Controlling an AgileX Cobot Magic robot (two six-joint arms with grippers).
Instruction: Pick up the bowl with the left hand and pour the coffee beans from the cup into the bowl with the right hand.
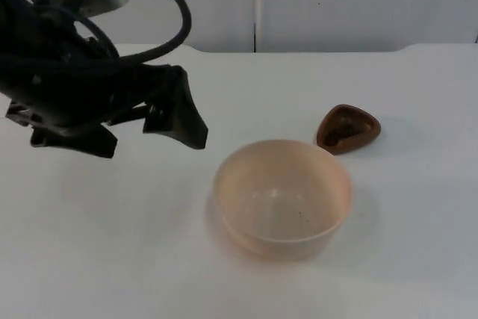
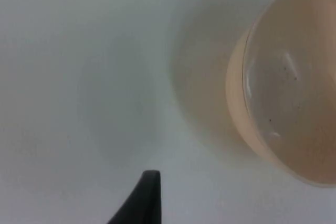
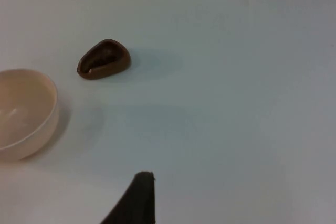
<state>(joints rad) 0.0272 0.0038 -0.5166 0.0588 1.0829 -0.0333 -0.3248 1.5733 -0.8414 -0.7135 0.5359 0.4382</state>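
Bare desk (image 1: 112,259) lies between the left gripper (image 1: 153,121) and the bowl (image 1: 282,198). The brown cup (image 1: 348,128) stands just far-right of the bowl, apart from it.

White table top (image 1: 418,259), soft even light; grey partition wall (image 1: 358,1) behind, vertical seam.

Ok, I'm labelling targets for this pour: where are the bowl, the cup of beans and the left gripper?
bowl (image 1: 282,198): top view, inner wall.
cup (image 1: 348,128): top view, its dark inside.
left gripper (image 1: 160,121): top view, between its fingertips, left of the bowl.
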